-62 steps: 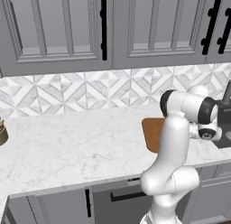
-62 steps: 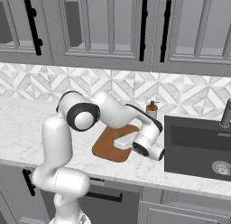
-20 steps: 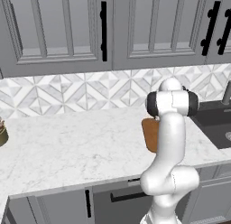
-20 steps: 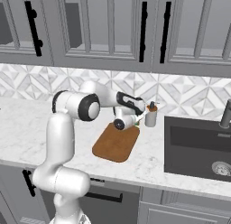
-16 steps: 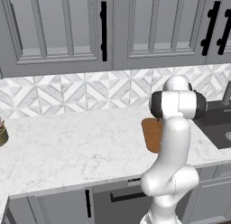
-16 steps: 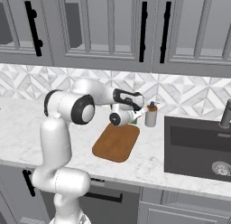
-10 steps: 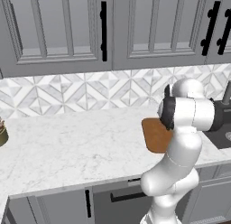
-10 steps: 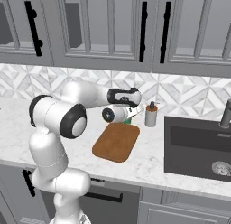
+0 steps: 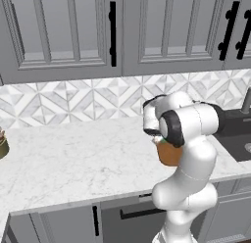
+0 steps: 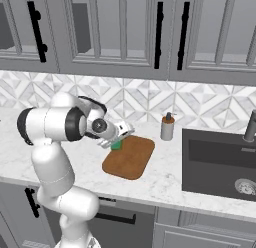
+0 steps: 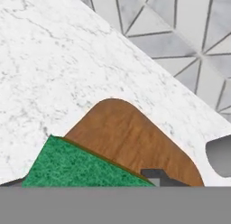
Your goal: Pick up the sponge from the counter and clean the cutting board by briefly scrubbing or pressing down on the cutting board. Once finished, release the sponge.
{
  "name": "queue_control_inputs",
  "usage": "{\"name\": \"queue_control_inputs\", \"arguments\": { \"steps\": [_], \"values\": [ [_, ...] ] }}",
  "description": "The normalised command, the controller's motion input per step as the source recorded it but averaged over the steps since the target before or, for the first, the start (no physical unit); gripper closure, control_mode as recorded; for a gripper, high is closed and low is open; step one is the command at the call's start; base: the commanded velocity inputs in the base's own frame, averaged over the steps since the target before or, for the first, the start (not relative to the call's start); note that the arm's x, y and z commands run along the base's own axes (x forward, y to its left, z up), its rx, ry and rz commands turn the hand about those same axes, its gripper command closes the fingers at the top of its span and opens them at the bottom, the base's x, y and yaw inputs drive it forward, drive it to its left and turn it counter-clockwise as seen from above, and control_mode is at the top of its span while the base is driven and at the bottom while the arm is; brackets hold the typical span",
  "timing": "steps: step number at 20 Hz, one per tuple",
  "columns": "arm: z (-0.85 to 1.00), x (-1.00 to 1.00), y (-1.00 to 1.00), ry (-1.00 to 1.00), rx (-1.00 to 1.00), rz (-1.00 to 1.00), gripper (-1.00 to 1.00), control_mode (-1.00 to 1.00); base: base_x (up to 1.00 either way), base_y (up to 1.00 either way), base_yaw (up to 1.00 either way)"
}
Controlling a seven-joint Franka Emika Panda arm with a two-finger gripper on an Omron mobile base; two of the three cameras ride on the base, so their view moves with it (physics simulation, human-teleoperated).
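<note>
A: Our gripper is clamped on the sponge, which hangs at the far-left corner of the cutting board, toward the backsplash.

B: And the change? A second ago we had the hand near the back of the board, by the soap bottle. Now it has swung across to the board's left edge, and the arm has folded round with it.

A: So we judge the scrubbing is under way, sweeping across the wood. Letting go remains.

B: Is the sponge pressing on the board?

A: We cannot tell; from the hand camera its green face overlaps the board's rounded corner, but contact is not clear.

B: How does it look?

A: A small green block, far smaller than the orange-brown board. The counter around is white marble.
</note>
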Motion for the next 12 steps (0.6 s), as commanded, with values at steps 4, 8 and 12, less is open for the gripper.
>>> {"name": "queue_control_inputs", "arguments": {
  "steps": [4,8,12],
  "values": [
    [0.06,-0.01,-0.43,-0.04,0.11,0.14,1.00,-1.00,0.00,0.00,0.00],
    [0.22,0.00,-0.57,-0.04,0.16,0.02,1.00,-1.00,0.00,0.00,0.00],
    [0.08,0.06,-0.50,0.19,0.19,0.00,1.00,-1.00,0.00,0.00,0.00]
  ]
}}
